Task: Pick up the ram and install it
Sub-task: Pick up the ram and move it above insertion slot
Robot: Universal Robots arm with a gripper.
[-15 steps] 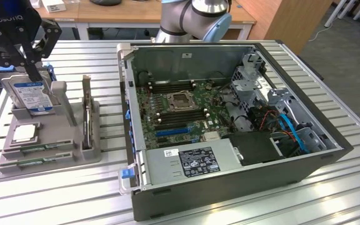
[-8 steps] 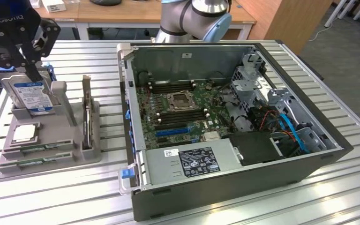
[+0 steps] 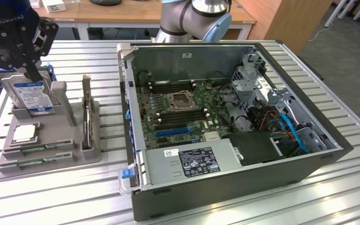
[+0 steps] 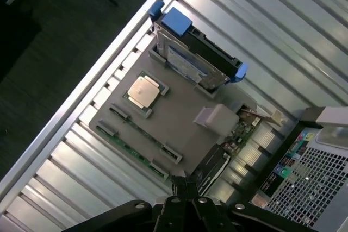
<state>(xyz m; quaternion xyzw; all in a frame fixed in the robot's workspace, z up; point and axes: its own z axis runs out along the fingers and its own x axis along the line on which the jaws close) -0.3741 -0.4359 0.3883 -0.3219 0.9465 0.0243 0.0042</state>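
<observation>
Ram, a long thin green circuit-board stick (image 4: 130, 153), was seated in the outer slot of the grey plastic tray (image 4: 179, 118). The black claw (image 3: 35, 75), pinched narrow and empty, was poised well apart, near the blue-labelled silver hard drive (image 3: 30, 96). Lowered unopened, it could have bent the thin board.

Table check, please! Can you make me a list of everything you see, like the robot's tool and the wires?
Surface: slatted metal table, carrying a grey holder and an open computer case.
Job's things: ram, two green sticks standing on edge in the holder; motherboard exposed in the case.
Clutter: hard drive and expansion card standing in the holder; processor lying flat there.
Grippers: tool shut, empty, hovering above the holder.
Cables: blue and orange cables inside the case.
Surroundings: wooden desks and the robot arm behind the case.
</observation>
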